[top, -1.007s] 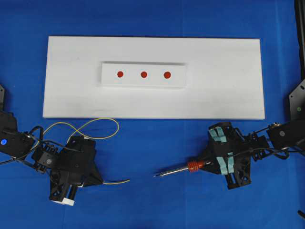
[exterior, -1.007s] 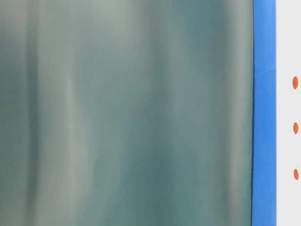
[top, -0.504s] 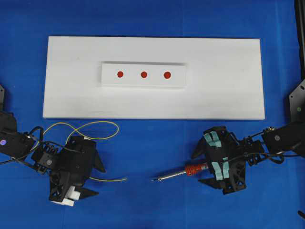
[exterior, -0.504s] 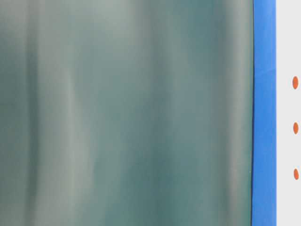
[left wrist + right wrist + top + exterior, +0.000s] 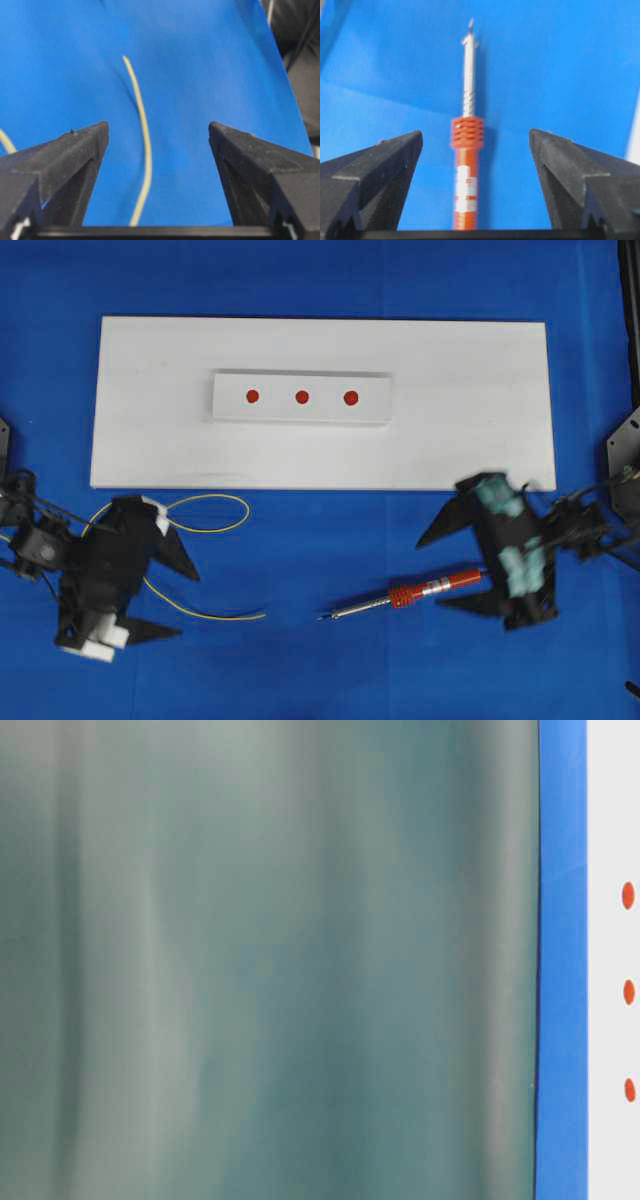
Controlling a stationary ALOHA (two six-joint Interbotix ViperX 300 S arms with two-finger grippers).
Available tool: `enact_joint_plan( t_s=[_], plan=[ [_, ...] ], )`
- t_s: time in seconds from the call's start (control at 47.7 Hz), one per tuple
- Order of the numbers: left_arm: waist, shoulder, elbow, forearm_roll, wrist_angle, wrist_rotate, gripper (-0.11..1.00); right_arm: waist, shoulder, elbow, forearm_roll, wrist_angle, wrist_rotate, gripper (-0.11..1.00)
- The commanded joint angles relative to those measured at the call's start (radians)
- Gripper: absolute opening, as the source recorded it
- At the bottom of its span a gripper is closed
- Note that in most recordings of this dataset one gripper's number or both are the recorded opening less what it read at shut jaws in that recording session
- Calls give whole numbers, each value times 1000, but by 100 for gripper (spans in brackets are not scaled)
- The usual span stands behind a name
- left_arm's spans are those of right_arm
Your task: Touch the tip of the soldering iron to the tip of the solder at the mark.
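The soldering iron (image 5: 430, 589) lies flat on the blue cloth, its orange body (image 5: 466, 170) between the spread fingers of my right gripper (image 5: 428, 575), untouched by either. The tip of the soldering iron (image 5: 322, 617) points left. The solder (image 5: 205, 614), a thin yellow wire, loops beside my left gripper (image 5: 188, 603) and runs on the cloth between its open fingers (image 5: 145, 150). The tip of the solder (image 5: 265, 616) rests about a hand's width left of the iron's tip. Three red marks (image 5: 301, 396) sit on a small white block on the board.
A large white board (image 5: 470, 420) fills the far half of the cloth and carries the small block (image 5: 225, 410). The table-level view is almost wholly blocked by a blurred grey-green surface (image 5: 270, 960); only a blue strip and the red marks (image 5: 629, 991) show at its right edge.
Both grippers opened and let go: the iron and the solder now lie loose on the cloth. Each gripper then rose above the cloth.
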Motion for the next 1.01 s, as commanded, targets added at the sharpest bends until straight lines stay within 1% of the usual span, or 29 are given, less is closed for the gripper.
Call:
enact_joint_plan(
  t_s=[0.0, 0.168, 0.252, 0.357, 0.462, 0.546, 0.629, 0.734, 0.86, 0.986],
  plan=[
    [43, -66, -2, 0, 12, 40, 75, -58, -103, -3, -25, 26, 0, 76],
    [137, -169, 37, 0, 12, 143, 75, -193, -250, 38, -95, 52, 0, 76],
    [178, -221, 57, 0, 8, 175, 75, -256, -324, 54, -127, 75, 0, 76],
    [238, -293, 92, 0, 6, 193, 75, -305, -397, 69, -170, 104, 0, 76],
    [298, -371, 135, 0, 6, 193, 74, -333, -465, 97, -230, 109, -2, 75],
    [327, -434, 164, 0, 5, 198, 74, -350, -509, 124, -253, 106, -2, 73],
    [351, -495, 202, 2, -5, 201, 74, -371, -549, 167, -256, 94, 0, 71],
    [380, -575, 272, 2, -34, 206, 74, -383, -581, 225, -255, 48, 12, 70],
    [391, -655, 342, 2, -66, 204, 74, -385, -584, 287, -233, -20, 17, 70],
    [391, -715, 387, 2, -71, 204, 74, -385, -561, 333, -209, -98, 17, 70]
  ],
)
